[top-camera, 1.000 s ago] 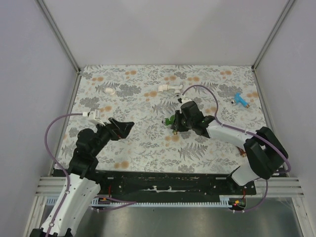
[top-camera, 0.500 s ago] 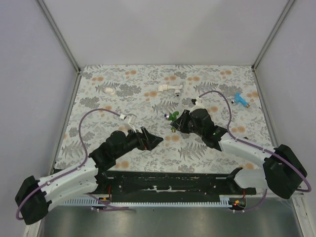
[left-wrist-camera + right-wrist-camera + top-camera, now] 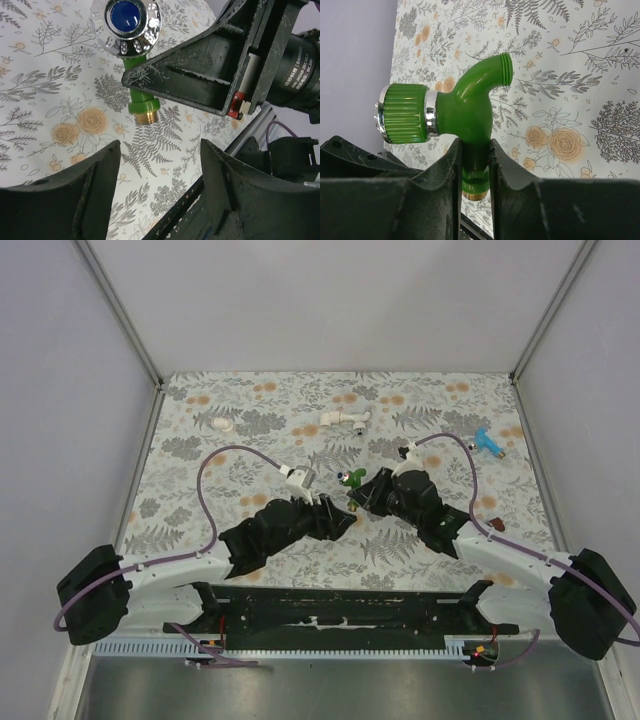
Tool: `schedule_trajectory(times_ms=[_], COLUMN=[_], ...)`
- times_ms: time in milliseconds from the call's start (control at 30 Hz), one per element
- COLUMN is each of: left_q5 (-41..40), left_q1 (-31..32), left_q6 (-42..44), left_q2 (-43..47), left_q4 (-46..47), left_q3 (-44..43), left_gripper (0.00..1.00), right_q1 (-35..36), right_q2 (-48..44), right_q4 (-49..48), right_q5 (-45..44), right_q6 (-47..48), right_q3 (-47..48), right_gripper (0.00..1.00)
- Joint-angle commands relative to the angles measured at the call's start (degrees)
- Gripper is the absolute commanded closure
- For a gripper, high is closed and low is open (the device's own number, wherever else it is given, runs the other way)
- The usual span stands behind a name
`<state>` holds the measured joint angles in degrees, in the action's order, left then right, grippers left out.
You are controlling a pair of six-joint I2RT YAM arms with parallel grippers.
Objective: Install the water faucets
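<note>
Surface: floral table (image 3: 250,400), grey ferns and orange roses on a pale cloth, shut in by plain grey walls (image 3: 60,360).
Green faucet (image 3: 351,478): near the table's middle, clamped in the right claw. It has a ribbed green knob with a chrome ring, a chrome cap with a blue centre, a curved spout and a brass thread at the end of the stem.
Right gripper (image 3: 360,490): closed on the green faucet's stem, one finger (image 3: 442,180) on each side just above the brass thread. The knob sticks out sideways and the spout curves away beyond the fingertips.
Left gripper (image 3: 343,519): jaws apart, nothing between them. It sits just beside the right gripper, on its near-left side. In its wrist view the faucet's brass end lies beyond the fingertips, roughly in line with the gap.
Blue faucet (image 3: 488,443): lying on the cloth near the right edge, toward the far right corner.
Reddish-brown faucet (image 3: 497,527): near the right edge, closer to the near edge than the blue one; too small to tell how it lies.
White elbow fitting (image 3: 222,424): far left part of the table, well apart from both claws.
Second white fitting (image 3: 345,418): by the middle of the far edge.
</note>
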<state>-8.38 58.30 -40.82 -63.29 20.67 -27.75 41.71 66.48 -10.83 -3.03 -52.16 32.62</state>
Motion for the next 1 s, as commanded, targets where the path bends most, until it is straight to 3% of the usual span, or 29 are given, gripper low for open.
schedule_trajectory(times_ms=[0, 100, 167, 600, 733, 767, 800, 900, 967], left_q5=[-3.5, -4.9, -5.9, -6.1, -8.0, -8.4, -8.8, -9.1, -8.9], left_q1=[1.2, 1.3, 1.5, 1.5, 1.6, 1.6, 1.5, 1.5, 1.5], left_q6=[2.6, 2.1, 2.1, 3.3, 3.8, 4.1, 4.5, 5.8, 6.7], left_q2=[-4.3, -6.8, -8.1, -14.8, -15.0, -14.9, -14.8, -14.2, -13.9], left_q4=[4.7, 5.0, 6.2, 11.2, 11.5, 11.3, 11.5, 11.6, 11.7], left_q3=[-4.3, -5.0, -5.0, -6.8, -6.4, -6.3, -6.1, -5.7, -5.2], left_gripper=[0.32, 0.35, 0.44, 0.44, 0.50, 0.52, 0.62, 0.68, 0.84], right_q1=[0.6, 0.8, 0.9, 1.6, 1.6, 1.7, 1.7, 1.7, 1.6], right_q2=[-2.6, -3.4, -3.9, -4.5, -4.9, -5.0, -5.1, -5.8, -6.3], right_q4=[-4.0, -4.0, -4.5, -5.9, -6.0, -6.1, -6.1, -5.8, -5.3], right_q5=[-2.1, -2.2, -2.4, -2.1, -1.9, -1.9, -1.9, -2.0, -2.2], right_q6=[-1.8, -2.1, -2.5, -4.3, -4.5, -4.7, -4.8, -4.8, -4.5], right_q3=[-0.5, -1.0, -1.5, -2.9, -3.3, -3.5, -3.6, -3.9, -4.1], right_gripper=[0.89, 0.89, 0.89, 0.89, 0.89, 0.89, 0.89, 0.86, 0.80])
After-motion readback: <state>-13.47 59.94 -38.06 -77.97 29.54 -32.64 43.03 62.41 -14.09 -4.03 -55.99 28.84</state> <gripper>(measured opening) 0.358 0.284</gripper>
